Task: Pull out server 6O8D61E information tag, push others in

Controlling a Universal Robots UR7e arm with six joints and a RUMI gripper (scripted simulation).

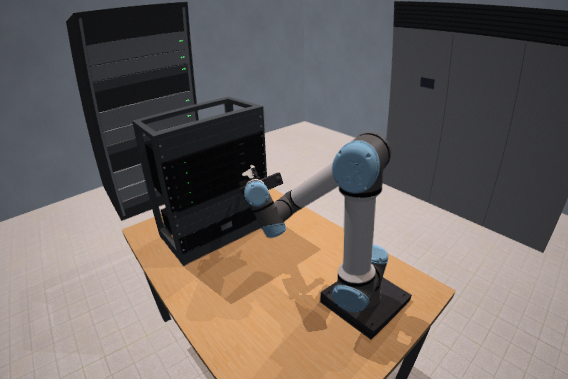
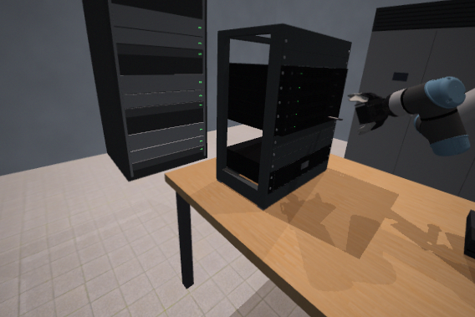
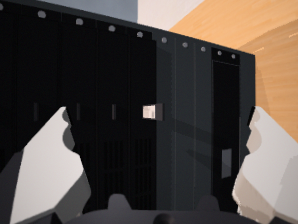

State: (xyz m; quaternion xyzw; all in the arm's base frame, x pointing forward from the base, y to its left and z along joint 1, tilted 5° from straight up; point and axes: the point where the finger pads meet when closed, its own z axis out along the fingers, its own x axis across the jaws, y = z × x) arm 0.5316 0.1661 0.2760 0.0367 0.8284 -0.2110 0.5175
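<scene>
The dark rack (image 1: 212, 129) (image 2: 268, 136) (image 3: 247, 100) stands upright on the table, with several black servers in its upper half. One information tag (image 2: 335, 118) (image 3: 149, 112) sticks out from the lowest server of that group. It looks pale, and its print is not readable. The other tags (image 3: 114, 111) (image 3: 78, 111) (image 3: 36, 111) that show in the wrist view are thin dark slots and look pushed in. My gripper (image 1: 251, 173) (image 2: 355, 115) (image 3: 158, 108) is open and empty in front of the rack. Its jaws stand wide on both sides of the protruding tag, without touching it.
Grey blank panels (image 3: 185, 130) and a black unit with a small grey plate (image 1: 226, 226) (image 2: 304, 164) (image 3: 226, 163) lie below the servers. The wooden table (image 1: 240, 338) (image 2: 334, 278) carries rack and arm base. A tall server cabinet (image 1: 135, 28) (image 2: 94, 44) stands behind.
</scene>
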